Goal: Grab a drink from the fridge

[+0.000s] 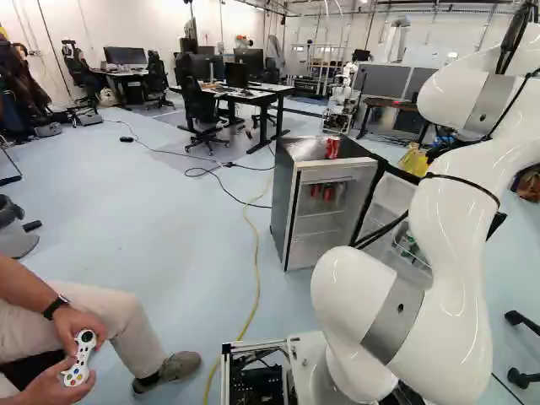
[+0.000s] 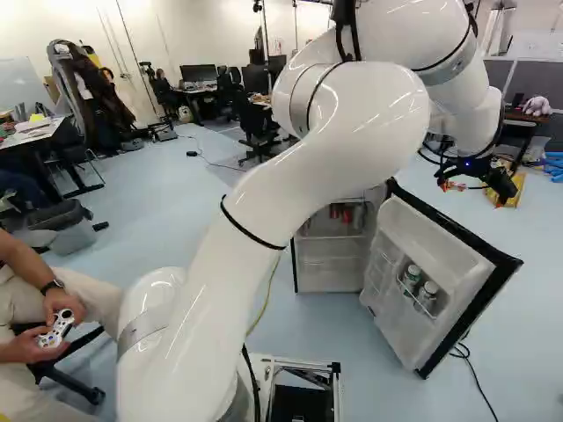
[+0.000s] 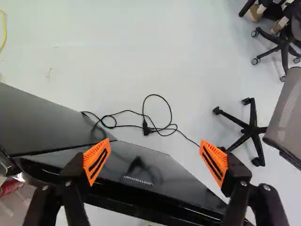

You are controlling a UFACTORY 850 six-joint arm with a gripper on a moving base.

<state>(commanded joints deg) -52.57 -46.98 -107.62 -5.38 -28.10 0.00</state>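
Note:
My gripper (image 2: 476,192) hangs high, right of and above the fridge's swung-out door (image 2: 440,251) in the right base view. In the wrist view the gripper (image 3: 155,161) is open with nothing gripped, above the dark door panel (image 3: 141,172). The small fridge (image 1: 287,202) stands open ahead of the arm. One red can (image 1: 332,148) is on its top; red cans (image 2: 334,211) stand on an inner shelf. Bottles (image 2: 411,274) sit in the door rack. A red can (image 3: 10,187) also shows beside the door in the wrist view; which one, I cannot tell.
Black cable loops (image 3: 160,127) lie on the floor beyond the door, near a wheeled chair base (image 3: 249,129). A yellow cable (image 1: 256,253) runs left of the fridge. Desks (image 1: 253,94) and another robot (image 1: 342,105) stand farther back. A person's leg (image 1: 118,325) is close at the left.

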